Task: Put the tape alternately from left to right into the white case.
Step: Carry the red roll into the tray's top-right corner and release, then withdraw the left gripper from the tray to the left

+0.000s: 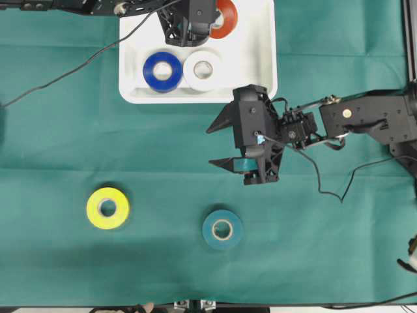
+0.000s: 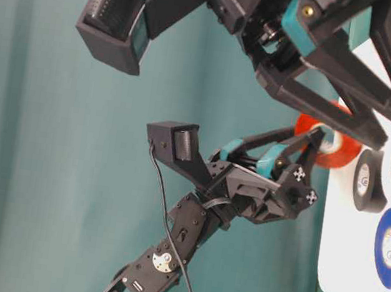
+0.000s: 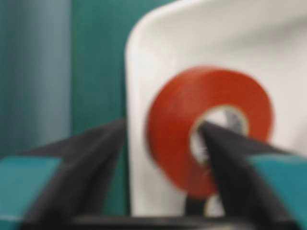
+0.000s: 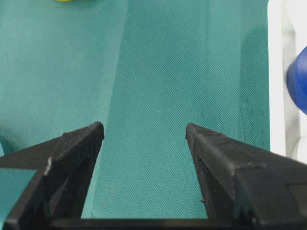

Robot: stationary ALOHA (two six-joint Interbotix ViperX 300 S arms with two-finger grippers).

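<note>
My left gripper (image 3: pixel 163 143) is over the top end of the white case (image 1: pixel 260 65), at the upper middle of the overhead view. Its jaws stand a little apart around the red-orange roll (image 3: pixel 208 129): in the left wrist view one finger tip sits in the roll's pale core and the other lies outside the roll, to its left. Whether the fingers press on the roll I cannot tell, since that view is blurred. The roll is in the air over the upper part of the case, half hidden under my left wrist in the overhead view.

Lower in the case the blue roll (image 1: pixel 162 71) and the white roll (image 1: pixel 202 70) lie flat side by side, touching or nearly so. The table-level view also shows a black roll (image 2: pixel 371 181) in the case, beside the red-orange one.

My right gripper (image 1: pixel 220 143) hovers over the green cloth (image 1: pixel 58 130) just below the case's lower right corner, jaws wide apart, nothing between them.

The yellow roll (image 1: pixel 107 208) and the teal roll (image 1: pixel 222 229) lie on the cloth at lower left and lower middle, well apart.
</note>
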